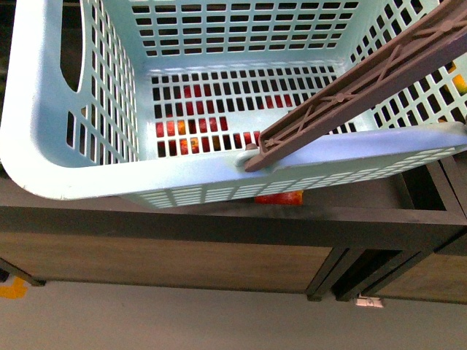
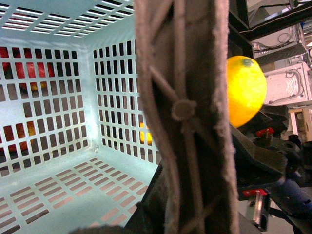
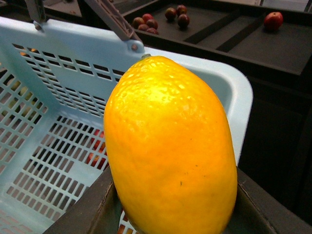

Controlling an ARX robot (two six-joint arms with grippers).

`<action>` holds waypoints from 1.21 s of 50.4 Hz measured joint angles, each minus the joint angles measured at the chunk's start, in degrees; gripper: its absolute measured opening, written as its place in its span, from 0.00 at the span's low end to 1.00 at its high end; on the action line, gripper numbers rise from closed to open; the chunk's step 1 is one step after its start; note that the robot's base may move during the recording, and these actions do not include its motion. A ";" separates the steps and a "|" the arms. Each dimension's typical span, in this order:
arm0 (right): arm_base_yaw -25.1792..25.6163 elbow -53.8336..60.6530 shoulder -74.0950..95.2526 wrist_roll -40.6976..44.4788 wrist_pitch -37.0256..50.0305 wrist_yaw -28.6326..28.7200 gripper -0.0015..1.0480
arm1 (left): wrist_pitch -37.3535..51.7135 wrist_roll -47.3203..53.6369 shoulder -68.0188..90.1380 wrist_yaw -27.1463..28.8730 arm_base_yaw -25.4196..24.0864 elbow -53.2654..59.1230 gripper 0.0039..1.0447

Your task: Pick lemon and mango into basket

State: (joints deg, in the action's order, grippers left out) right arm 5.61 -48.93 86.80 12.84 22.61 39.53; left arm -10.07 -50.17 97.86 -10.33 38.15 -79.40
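The light-blue slotted plastic basket (image 1: 66, 138) fills most of the front view, sitting on a dark counter with a wood-panel front (image 1: 182, 259). Its brown ribbed handle (image 1: 365, 80) rises from the near rim towards the far right. Red and orange fruit (image 1: 191, 128) shows through the floor slots from underneath.

The right gripper (image 3: 170, 217) is clamped on the bright-yellow oval lemon (image 3: 170, 146), one dark finger (image 3: 85, 212) on each side. The lemon is held in the air just beside the basket's rim, clear of its floor. Beyond it, small dark-red fruits (image 3: 151, 22) and a red apple (image 3: 273, 20) lie in dark trays.

In the left wrist view the handle crosses right in front of the lens, and I cannot tell whether the left gripper is apart or together.
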 joint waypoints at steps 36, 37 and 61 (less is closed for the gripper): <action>-5.31 19.69 -10.80 -11.87 24.00 -39.28 0.50 | -0.04 -0.07 0.00 -0.17 0.04 0.00 0.04; -5.31 20.81 -11.47 -11.96 24.28 -39.34 0.47 | -0.04 -0.04 0.00 -0.15 0.04 0.00 0.04; -5.38 37.20 -26.38 -12.28 25.55 -39.52 0.02 | -0.04 0.02 0.00 0.00 0.04 0.00 0.04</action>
State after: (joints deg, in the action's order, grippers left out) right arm 0.23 -11.73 60.42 0.56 48.16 0.01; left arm -10.11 -50.15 97.86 -10.33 38.20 -79.40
